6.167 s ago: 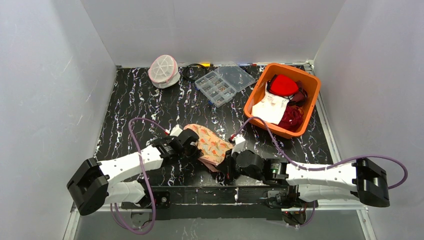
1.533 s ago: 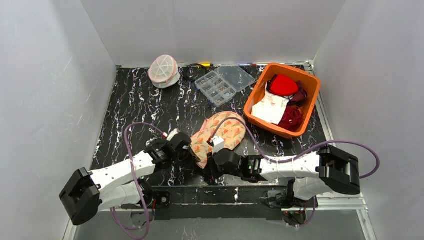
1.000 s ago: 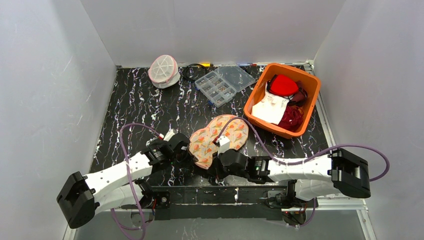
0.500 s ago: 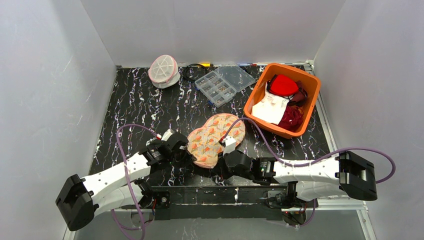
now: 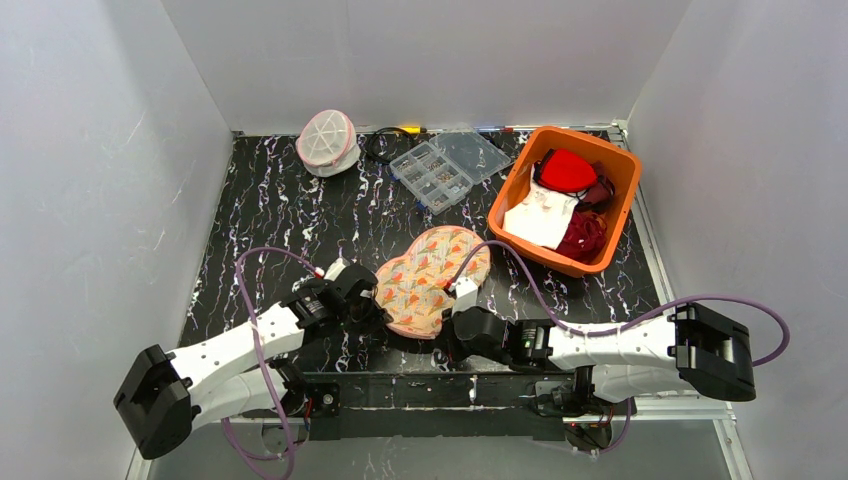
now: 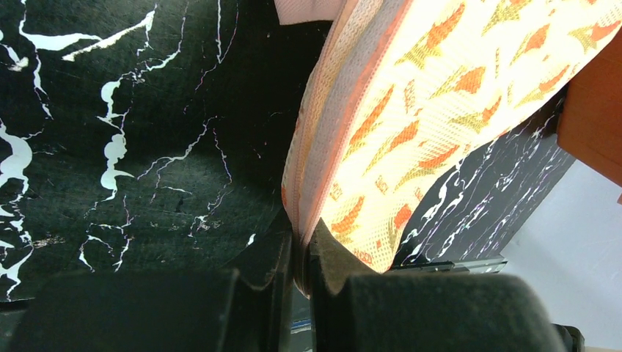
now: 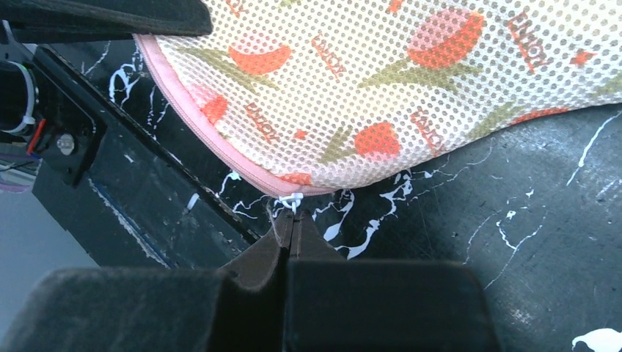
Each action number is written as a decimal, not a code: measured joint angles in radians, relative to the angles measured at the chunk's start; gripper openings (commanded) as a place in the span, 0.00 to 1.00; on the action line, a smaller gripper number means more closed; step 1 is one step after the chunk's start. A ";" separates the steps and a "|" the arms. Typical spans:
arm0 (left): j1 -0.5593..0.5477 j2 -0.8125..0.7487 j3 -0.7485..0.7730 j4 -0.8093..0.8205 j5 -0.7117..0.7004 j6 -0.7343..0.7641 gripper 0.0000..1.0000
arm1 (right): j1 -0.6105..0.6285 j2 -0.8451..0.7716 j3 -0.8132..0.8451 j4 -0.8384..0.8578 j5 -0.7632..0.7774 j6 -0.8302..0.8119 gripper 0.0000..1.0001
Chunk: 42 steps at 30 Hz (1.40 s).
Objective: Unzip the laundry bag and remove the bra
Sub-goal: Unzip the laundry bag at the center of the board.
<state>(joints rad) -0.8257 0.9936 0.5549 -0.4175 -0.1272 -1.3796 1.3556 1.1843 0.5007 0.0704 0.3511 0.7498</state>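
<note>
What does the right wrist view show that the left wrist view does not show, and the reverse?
Only the right wrist view: the white zip pull on the pink rim of the tulip-print mesh bag, pinched in the shut right claw. Only the left wrist view: the bag's edge seen side-on, clamped in the left claw, and a corner of the orange bin. Both: the same bag and the black marbled table.
</note>
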 measured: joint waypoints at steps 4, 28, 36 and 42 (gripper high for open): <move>0.003 0.007 0.000 0.003 0.008 0.008 0.00 | 0.002 0.000 -0.013 0.008 0.012 -0.009 0.01; 0.013 0.013 0.003 0.032 0.024 0.033 0.00 | -0.002 -0.007 -0.028 -0.015 0.077 -0.047 0.09; 0.019 0.027 0.000 0.048 0.026 0.024 0.00 | -0.007 -0.106 -0.054 -0.041 0.025 0.044 0.61; 0.018 0.043 -0.003 0.077 0.026 0.003 0.00 | -0.007 -0.177 -0.074 -0.053 0.015 0.153 0.86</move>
<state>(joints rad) -0.8074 1.0370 0.5522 -0.3408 -0.1017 -1.3766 1.3483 1.0077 0.4267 0.0177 0.3664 0.9024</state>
